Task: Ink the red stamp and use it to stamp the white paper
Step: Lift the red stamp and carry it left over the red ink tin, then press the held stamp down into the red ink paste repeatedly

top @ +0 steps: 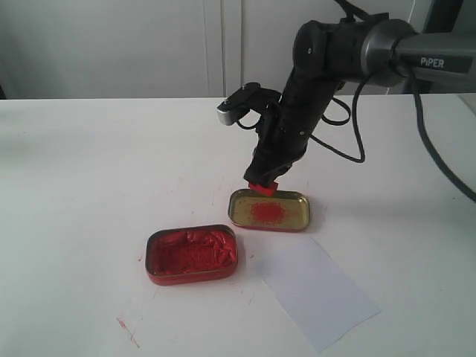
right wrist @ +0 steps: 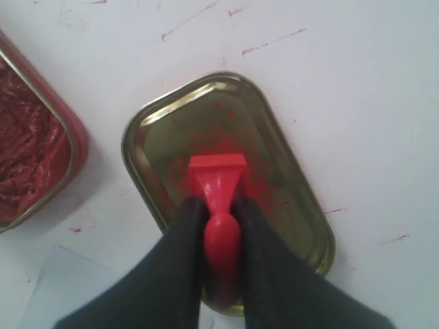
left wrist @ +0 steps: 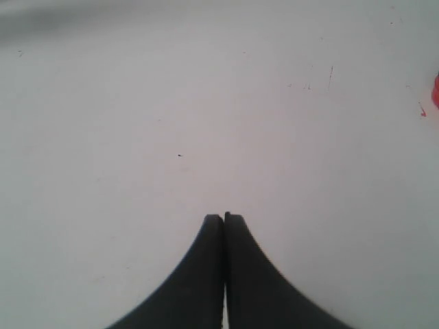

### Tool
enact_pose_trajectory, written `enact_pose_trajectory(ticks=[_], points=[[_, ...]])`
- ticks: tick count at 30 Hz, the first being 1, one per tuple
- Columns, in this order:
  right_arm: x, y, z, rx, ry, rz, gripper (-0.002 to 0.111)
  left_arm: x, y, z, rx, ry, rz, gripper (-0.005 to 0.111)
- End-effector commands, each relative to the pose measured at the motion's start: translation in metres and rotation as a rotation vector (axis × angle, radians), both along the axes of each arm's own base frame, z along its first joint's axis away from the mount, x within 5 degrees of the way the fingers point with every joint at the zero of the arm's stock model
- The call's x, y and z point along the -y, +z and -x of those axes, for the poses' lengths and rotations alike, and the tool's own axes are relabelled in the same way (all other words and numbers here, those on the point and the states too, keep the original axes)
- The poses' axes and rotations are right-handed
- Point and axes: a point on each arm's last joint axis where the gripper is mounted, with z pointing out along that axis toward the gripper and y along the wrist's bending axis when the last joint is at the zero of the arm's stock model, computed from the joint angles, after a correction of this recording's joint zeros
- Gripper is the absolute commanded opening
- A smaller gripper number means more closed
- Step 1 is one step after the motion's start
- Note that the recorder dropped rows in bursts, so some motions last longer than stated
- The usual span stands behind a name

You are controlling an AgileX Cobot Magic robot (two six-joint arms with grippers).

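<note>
red stamp [right wrist: 218,168] | pinched in right gripper [right wrist: 219,207] | seemingly above gold lid [top: 295,213] | ink-flecked white tabletop [top: 89,163]

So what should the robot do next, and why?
Probably press the stamp into the red ink tin: the right gripper holds the small red plastic stamp above the red smear in the gold tin lid, and the white paper sheet looks unprinted.

One word to read out here: "PiPER", in white letters on the right arm's grey link [top: 439,58], high above and well behind its jaws.
</note>
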Motion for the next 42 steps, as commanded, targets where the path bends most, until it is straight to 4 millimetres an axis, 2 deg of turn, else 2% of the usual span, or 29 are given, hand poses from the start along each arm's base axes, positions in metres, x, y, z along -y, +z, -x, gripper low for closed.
enact_pose_trajectory(ticks=[1,11,21,24,31,42], points=[[-0.009,0.018,0.008,0.030,0.003,-0.027,0.000,0.000,-0.003,0.000,-0.012,0.004,0.011,0.000],[-0.057,0.023,0.041,0.002,0.053,-0.035,0.000,0.000,-0.003,0.000,-0.012,0.004,0.011,0.000],[-0.103,0.021,0.084,0.050,0.222,0.080,0.000,0.000,-0.003,0.000,-0.012,0.004,0.011,0.000],[-0.112,0.020,0.092,0.057,0.225,0.084,0.000,0.000,-0.003,0.000,-0.012,0.004,0.011,0.000],[-0.129,-0.006,0.099,0.037,0.228,0.113,0.000,0.000,-0.003,0.000,-0.012,0.004,0.011,0.000],[-0.130,-0.030,0.094,0.038,0.276,0.176,0.000,0.000,-0.003,0.000,-0.012,0.004,0.011,0.000]])
